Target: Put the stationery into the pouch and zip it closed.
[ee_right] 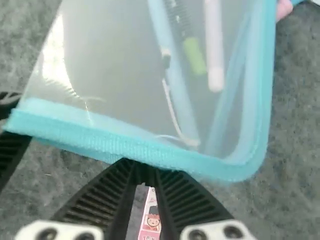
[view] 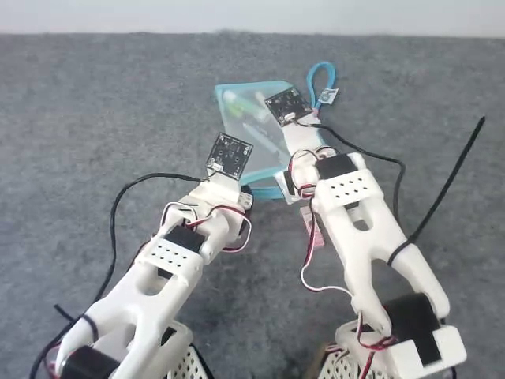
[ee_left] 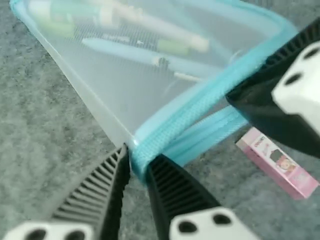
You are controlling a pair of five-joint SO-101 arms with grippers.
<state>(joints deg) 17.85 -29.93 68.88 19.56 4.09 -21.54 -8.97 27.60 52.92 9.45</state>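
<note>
The translucent pouch (view: pixel 256 130) with teal edging lies on the grey carpet, and pens and markers (ee_left: pixel 150 25) show through its skin. My left gripper (ee_left: pixel 137 165) is shut on the pouch's near corner, at the end of the zipper band. My right gripper (ee_right: pixel 145 175) is shut on the teal zipper edge (ee_right: pixel 100 142) farther along; whatever it holds there is hidden by its tips. One of its black fingers (ee_left: pixel 260 107) shows beside the band. A pink eraser (ee_left: pixel 277 162) lies outside the pouch on the carpet, under the right arm.
A blue strap loop with a small tag (view: pixel 322 79) lies beyond the pouch. Black cables (view: pixel 454 174) trail over the carpet on both sides. Bare carpet (view: pixel 87 118) spreads to the left.
</note>
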